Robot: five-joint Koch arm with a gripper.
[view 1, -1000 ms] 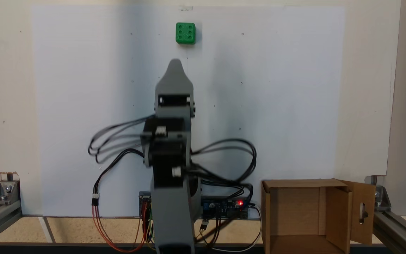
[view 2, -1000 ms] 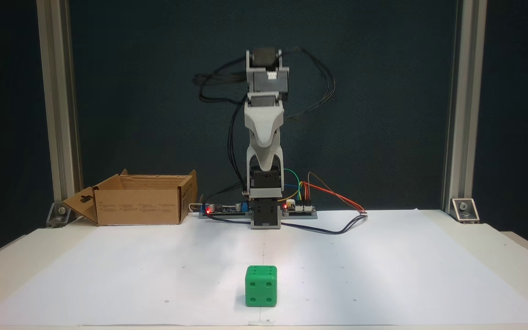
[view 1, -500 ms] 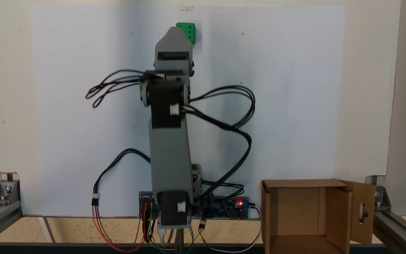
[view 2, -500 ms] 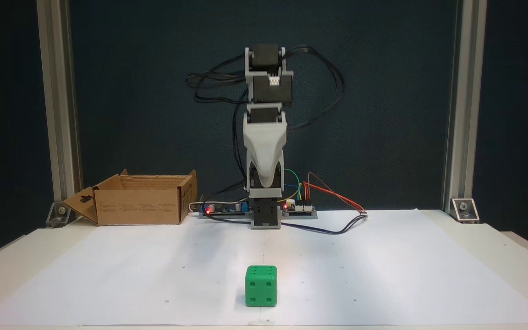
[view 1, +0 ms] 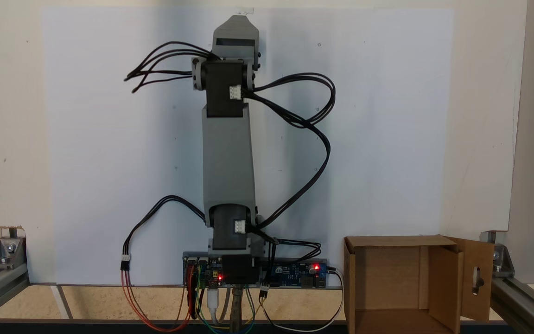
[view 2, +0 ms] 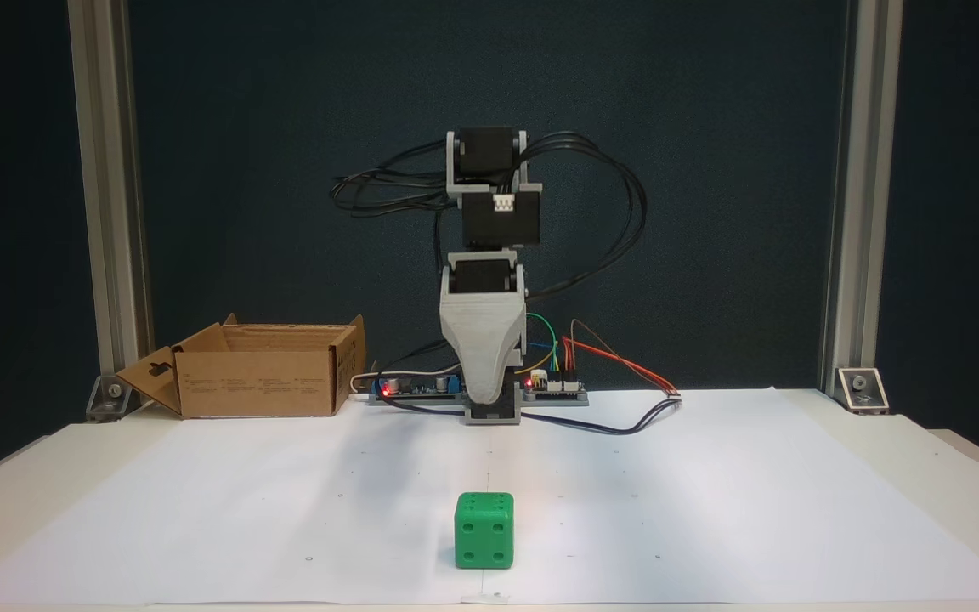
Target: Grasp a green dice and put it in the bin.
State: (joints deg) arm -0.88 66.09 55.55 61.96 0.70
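Note:
The green dice [view 2: 483,531] sits on the white paper near the table's front edge, four pips facing the camera. In the fixed view from above, the outstretched arm hides it. My gripper [view 2: 487,396] hangs point-down from the wrist, well above the paper and higher than the dice. From above, its grey shell [view 1: 235,22] lies over the spot where the dice is. Only one tapered tip shows, so the jaws' state is unclear. The bin, an open brown cardboard box [view 2: 258,371] with a slotted flap, stands beside the arm's base [view 1: 401,283].
A circuit board [view 2: 421,388] with red lights and loose coloured wires [view 2: 617,361] lies at the arm's base. Black cables [view 1: 304,125] loop off the arm. Aluminium posts [view 2: 859,204] and corner brackets [view 1: 7,250] frame the table. White paper [view 2: 710,493] covers the table.
The arm has stretched forward over the paper and the gripper has come lower. From above, it went from short of the dice to covering it. Dice and bin have not moved.

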